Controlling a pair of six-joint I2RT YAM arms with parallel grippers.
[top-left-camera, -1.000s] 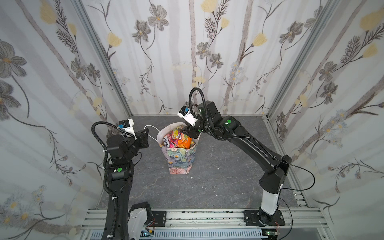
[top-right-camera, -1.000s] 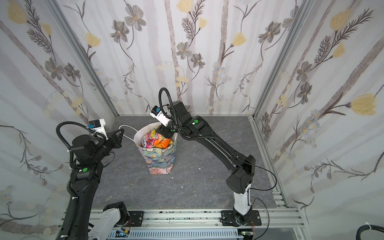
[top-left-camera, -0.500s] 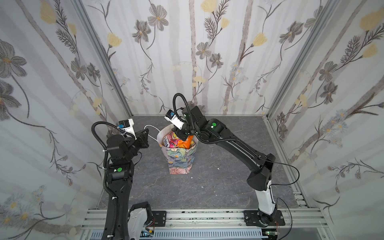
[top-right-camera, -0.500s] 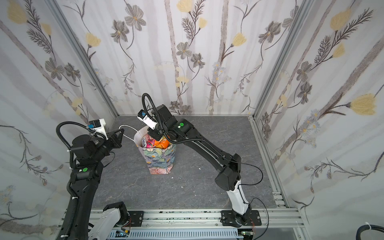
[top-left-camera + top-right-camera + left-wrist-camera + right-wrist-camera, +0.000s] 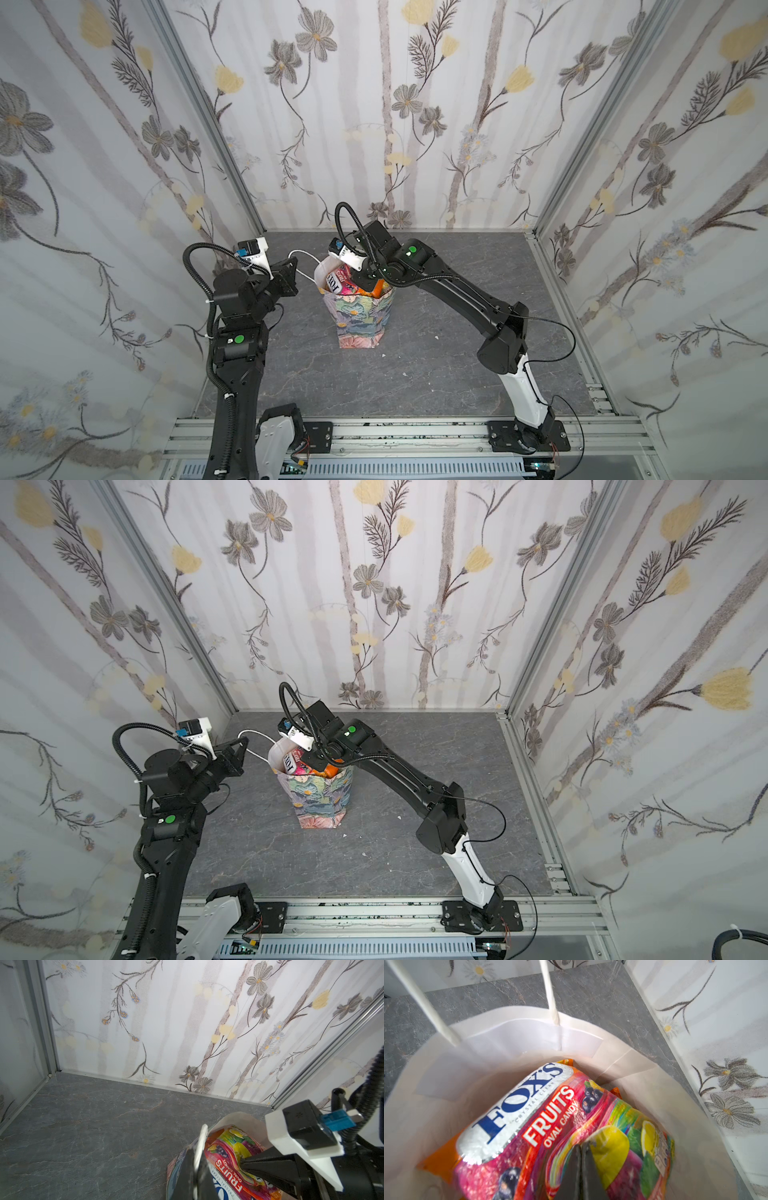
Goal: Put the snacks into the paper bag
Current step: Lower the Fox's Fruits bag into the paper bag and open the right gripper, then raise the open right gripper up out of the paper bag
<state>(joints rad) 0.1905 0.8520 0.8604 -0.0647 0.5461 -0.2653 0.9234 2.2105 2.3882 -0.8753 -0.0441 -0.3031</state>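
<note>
Right, down inside the bag we go: the right tool [image 5: 581, 1148] has its jaws together with nothing visibly between them, the tips planted on the glossy fruit-candy pouch [image 5: 529, 1115]. That pouch lies directly under the tips, at the top of the pile in the paper bag [image 5: 359, 320], with an orange pack [image 5: 440, 1157] showing beneath it. Its long axis runs away from the tool, slanting up toward the bag wall where the handle [image 5: 549, 987] is fixed, so the printed end rides high and the end under the tool sits lower. By my read, any push from here wants to go straight down along that slope.

Over on the left, the left tool [image 5: 196, 1155] is clamped on that white handle cord and stands just beside the bag's mouth, left of it. So the right arm is plainly the nearer one to the pouch. Out on the table [image 5: 436, 374] I see no snacks lying loose.
</note>
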